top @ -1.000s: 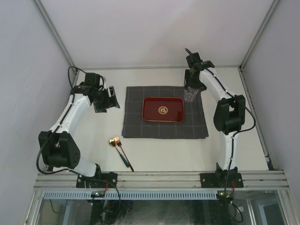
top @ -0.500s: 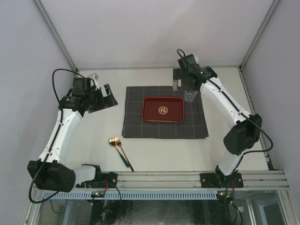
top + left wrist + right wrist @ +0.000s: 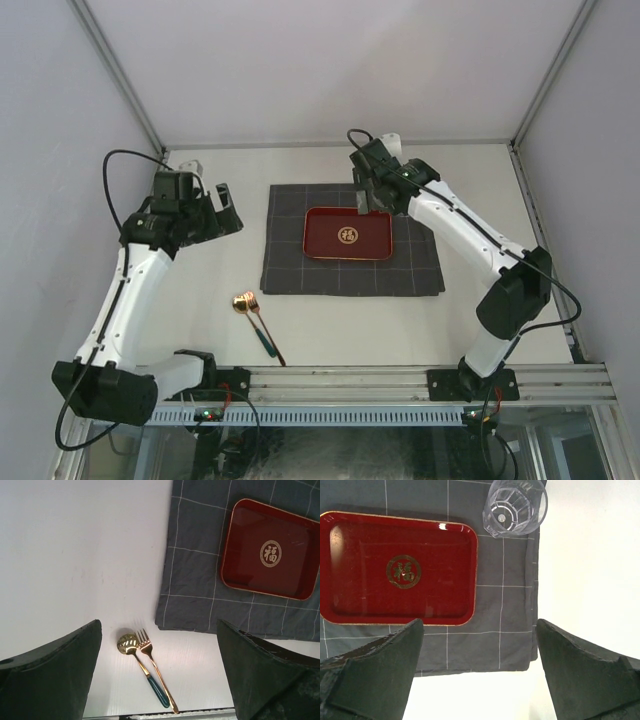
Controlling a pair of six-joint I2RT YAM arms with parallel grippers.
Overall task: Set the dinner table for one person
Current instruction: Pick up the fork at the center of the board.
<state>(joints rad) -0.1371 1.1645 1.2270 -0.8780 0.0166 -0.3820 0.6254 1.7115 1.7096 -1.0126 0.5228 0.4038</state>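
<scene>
Left tool [image 3: 158, 625] and right tool [image 3: 479, 622] hang wide open, empty, above the table [image 3: 75, 555], which carries the checked cloth [image 3: 195, 590]. Watch the glass tumbler [image 3: 515, 506] on the cloth's corner beside the red tray [image 3: 360, 555]: your low pass could tip it. Fork [image 3: 150, 655] and spoon [image 3: 126, 642] lie just beside each other; gripping one may drag the other.

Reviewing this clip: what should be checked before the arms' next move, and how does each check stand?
1. Left gripper open and empty: ok.
2. Right gripper open and empty: ok.
3. Clear faceted glass tumbler upright on the dark grey checked cloth: ok.
4. Red rectangular tray flat on the cloth: ok.
5. Gold spoon and gold fork set on the cloth: not ok; both lie beside it on the off-white tabletop.
6. Spoon and fork far enough apart for a single pick: not ok.
</scene>
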